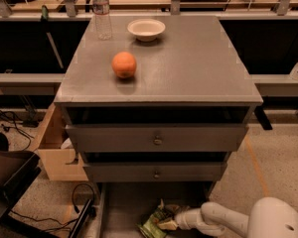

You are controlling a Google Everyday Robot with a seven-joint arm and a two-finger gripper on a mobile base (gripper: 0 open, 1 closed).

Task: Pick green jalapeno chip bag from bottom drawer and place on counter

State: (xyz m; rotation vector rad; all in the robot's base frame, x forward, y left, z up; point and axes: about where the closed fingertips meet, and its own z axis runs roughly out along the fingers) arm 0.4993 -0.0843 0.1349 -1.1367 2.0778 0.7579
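The green jalapeno chip bag lies crumpled in the open bottom drawer, near the frame's lower edge. My white arm comes in from the lower right, and my gripper is at the bag's right side, touching it. The counter is the grey top of the cabinet above.
On the counter stand an orange fruit, a white bowl and a clear water bottle. Two shut grey drawers with knobs sit above the open one. An open cardboard box and cables lie on the floor at left.
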